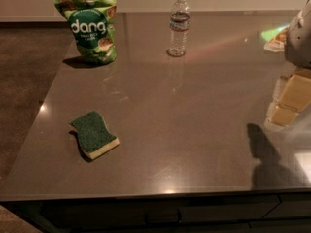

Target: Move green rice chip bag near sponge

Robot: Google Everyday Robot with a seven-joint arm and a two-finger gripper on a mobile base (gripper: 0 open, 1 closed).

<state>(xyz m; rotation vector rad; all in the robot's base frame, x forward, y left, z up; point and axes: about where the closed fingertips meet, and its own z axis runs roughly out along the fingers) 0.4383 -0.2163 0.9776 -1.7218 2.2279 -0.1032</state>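
Our hand (287,103) hovers by the worktop's (194,130) right edge; we cannot tell its grip. Next we reach for the far-left green rice chip bag (90,28).

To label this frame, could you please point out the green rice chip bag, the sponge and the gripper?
green rice chip bag (90,27): camera view, logo circle.
sponge (91,131): camera view, green scrub top.
gripper (289,101): camera view, far right, its yellowish tip.

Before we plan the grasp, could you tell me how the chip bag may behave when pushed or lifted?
The bag stands upright on a narrow base, so a high push would likely tip it. Its glossy film looks slippery and would probably crumple under a pinch. The tool is at the view's right edge, well apart from it.
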